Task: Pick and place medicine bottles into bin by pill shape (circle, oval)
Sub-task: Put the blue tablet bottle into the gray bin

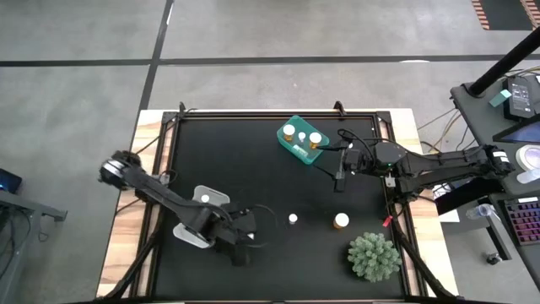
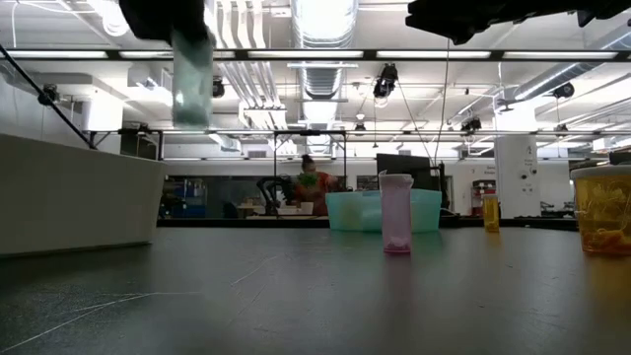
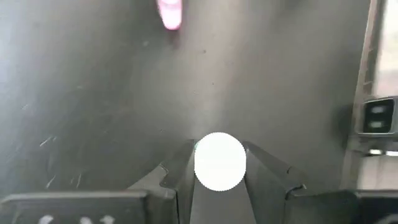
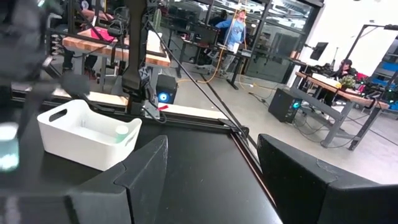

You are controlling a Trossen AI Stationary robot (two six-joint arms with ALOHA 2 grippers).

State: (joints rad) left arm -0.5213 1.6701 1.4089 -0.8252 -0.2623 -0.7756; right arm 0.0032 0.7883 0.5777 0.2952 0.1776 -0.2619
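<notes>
The left gripper's (image 3: 219, 186) jaws are closed on a white-capped bottle (image 3: 219, 160); in the left wrist view the round white cap sits squarely between the two dark fingers (image 3: 174, 177), pinched from both sides, and in the high view this gripper (image 1: 239, 239) is at the near left part of the black worktop (image 1: 253, 169), just beside the white bin (image 1: 202, 215). In the low view the held bottle (image 2: 191, 84) hangs above the worktop, clear of its surface. That white bin shows again in the right wrist view (image 4: 87, 134), with one white-capped bottle (image 4: 121, 130) lying inside it. Farther out on the worktop a small pink bottle (image 1: 293, 219) stands alone near the middle, well apart from both grippers, and an amber bottle (image 1: 341, 221) stands to its right, just beside the green spiky plant (image 1: 374, 256). The right gripper (image 1: 339, 179) hangs over the right part of the worktop, between those loose bottles and the teal bin (image 1: 302, 140); its jaws stand wide open with nothing between them, as the right wrist view shows past the two dark fingers (image 4: 146, 165). At the far side, the teal bin holds three white-capped bottles (image 1: 302, 137), close together.
</notes>
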